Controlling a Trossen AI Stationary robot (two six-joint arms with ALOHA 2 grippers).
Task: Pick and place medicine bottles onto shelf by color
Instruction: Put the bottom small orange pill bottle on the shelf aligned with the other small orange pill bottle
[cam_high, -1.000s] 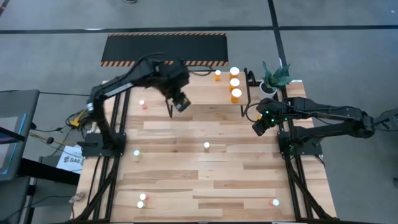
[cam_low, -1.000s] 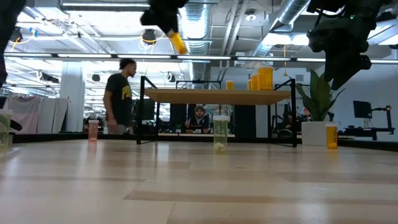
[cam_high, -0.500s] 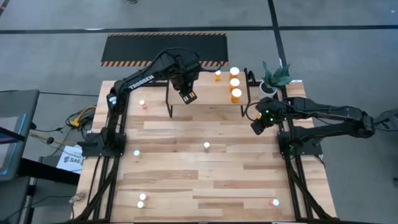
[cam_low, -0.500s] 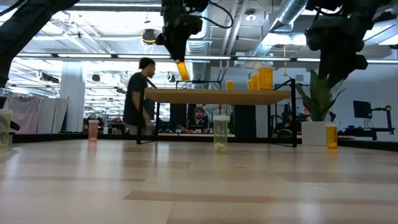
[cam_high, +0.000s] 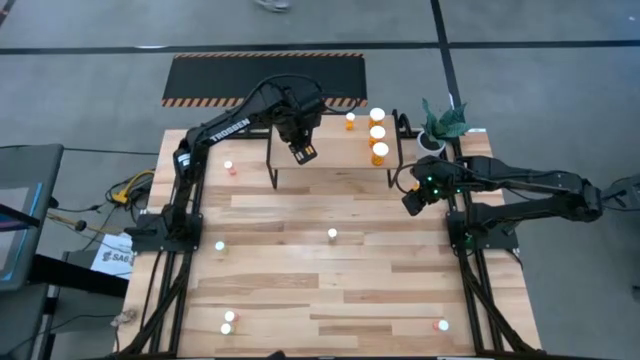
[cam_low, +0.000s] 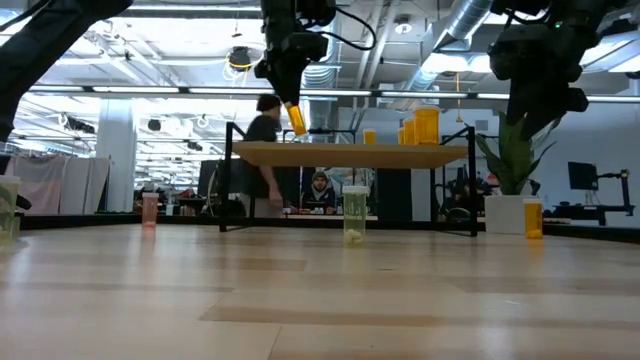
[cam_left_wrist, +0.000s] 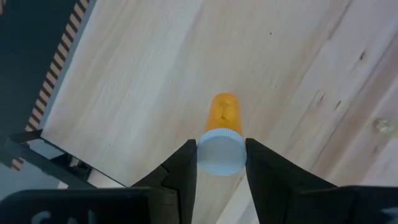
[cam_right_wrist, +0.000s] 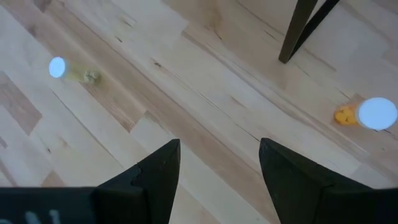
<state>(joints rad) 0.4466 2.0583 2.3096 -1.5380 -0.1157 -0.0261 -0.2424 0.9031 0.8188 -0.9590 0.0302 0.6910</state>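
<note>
There, "TROSSEN" along the left arm (cam_high: 228, 128)

Your left gripper (cam_high: 303, 152), clamped on an orange bottle (cam_low: 296, 119), has swung over the shelf (cam_high: 335, 150) while a person (cam_low: 262, 150) crosses behind it.

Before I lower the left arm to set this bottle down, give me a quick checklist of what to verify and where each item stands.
1. Grip: left gripper clamps the orange bottle by its white cap. Ok.
2. Position: in the high view the left gripper is over the shelf. Ok.
3. Height: in the low view the bottle hangs above the shelf board, tilted. Not ok for release yet.
4. Landing spot: bare board under the bottle. Ok.
5. Neighbours: the orange bottles stand toward the shelf's right end, apart from the drop point. Ok.
6. Right gripper open, parked beside the shelf's right end. Ok.
</note>
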